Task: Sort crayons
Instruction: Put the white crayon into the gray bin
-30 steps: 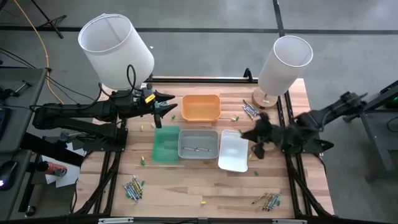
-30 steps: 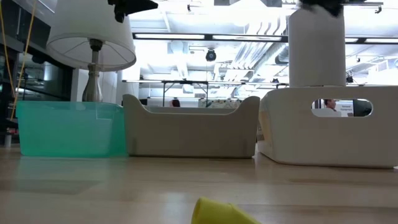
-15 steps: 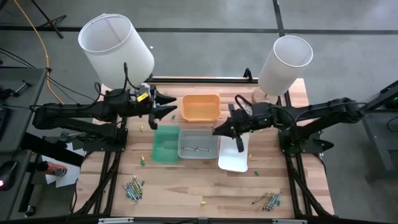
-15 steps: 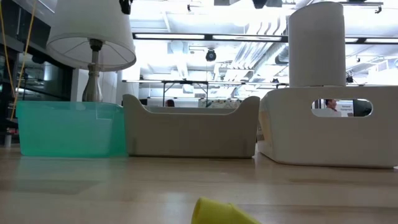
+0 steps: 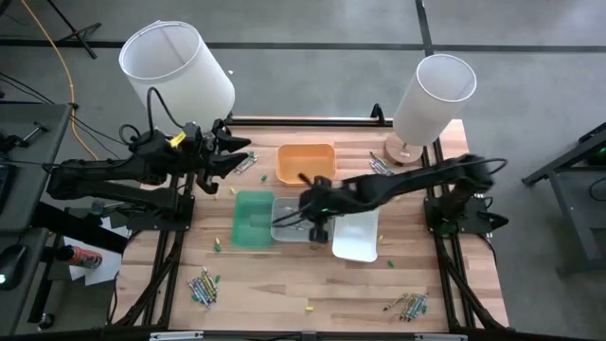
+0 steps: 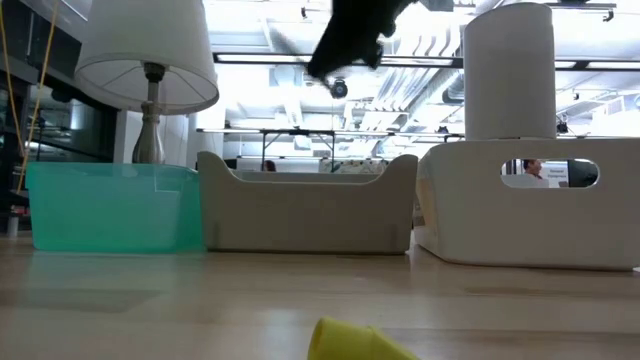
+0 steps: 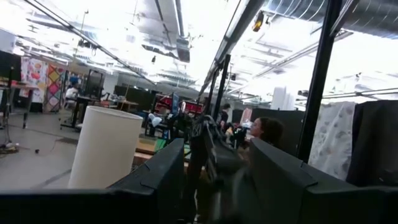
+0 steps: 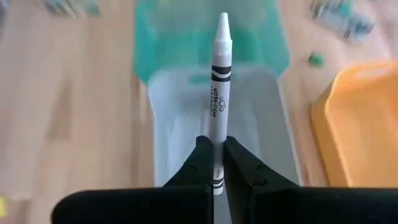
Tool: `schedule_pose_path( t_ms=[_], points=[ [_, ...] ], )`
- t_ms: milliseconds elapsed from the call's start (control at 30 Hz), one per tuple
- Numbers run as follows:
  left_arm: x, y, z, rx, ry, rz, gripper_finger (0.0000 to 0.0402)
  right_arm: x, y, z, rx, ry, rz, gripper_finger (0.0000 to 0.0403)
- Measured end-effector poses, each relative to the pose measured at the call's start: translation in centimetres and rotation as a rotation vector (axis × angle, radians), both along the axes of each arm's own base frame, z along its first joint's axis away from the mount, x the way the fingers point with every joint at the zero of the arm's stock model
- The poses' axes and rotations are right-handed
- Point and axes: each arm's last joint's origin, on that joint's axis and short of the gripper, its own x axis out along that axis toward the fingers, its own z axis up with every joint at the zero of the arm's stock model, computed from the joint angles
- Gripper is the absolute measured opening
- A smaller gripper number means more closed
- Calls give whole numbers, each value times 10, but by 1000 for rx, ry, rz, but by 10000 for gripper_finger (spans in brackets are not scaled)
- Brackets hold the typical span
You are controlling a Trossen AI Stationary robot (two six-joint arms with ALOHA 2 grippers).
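Note:
My right gripper hangs over the grey tray, shut on a white-tipped crayon in a pale wrap. In the low view it shows as a dark blur high above the trays. My left gripper stands open and raised at the far left, beside the orange tray, with nothing between its fingers. The green tray and the white tray flank the grey one. Several crayons lie in heaps at the near left, near right and far right. My right gripper pinches the crayon's blunt end between its two fingers. The fingers slant down from the table's right side and lie along the crayon, whose tip points on past them. The crayon is lifted clear, above the grey tray.
Two white-shaded lamps stand at the far corners. Single crayons lie loose on the wood, among them a yellow one at the near edge and a green one left of the green tray.
My right gripper has swept from the table's right side toward the left, past the white tray to above the grey tray, sinking a little and staying shut on the crayon. My left gripper has risen and tipped its fingers upward.

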Motion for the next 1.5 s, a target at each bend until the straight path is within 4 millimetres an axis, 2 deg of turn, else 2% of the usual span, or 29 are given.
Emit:
schedule_pose_path(
  t_ms=[133, 267, 567, 733, 1033, 1133, 1367, 1500],
  points=[
    [0, 0, 0, -10, 3, -4, 168, 22, 3, -29, -41, 175, 39, 5],
    [0, 0, -1, -33, 10, -13, 168, 36, 5, -52, -66, 287, 61, 5],
    [2, 0, -4, -36, 47, -12, 168, 49, 1, -100, -116, 405, 35, 6],
    [2, 0, -5, -38, 53, -11, 168, 52, -6, -117, -121, 447, 23, 7],
    [2, 0, -5, -38, 53, -9, 168, 51, -12, -119, -108, 478, 25, 8],
    [2, 0, -5, -38, 53, -9, 168, 51, -11, -119, -92, 482, 52, 22],
    [2, 0, -5, -34, 53, -7, 168, 50, -11, -117, -108, 477, 48, 118],
    [2, 0, -5, -23, 54, -3, 168, 49, -12, -110, -126, 465, 93, 166]
  ],
)
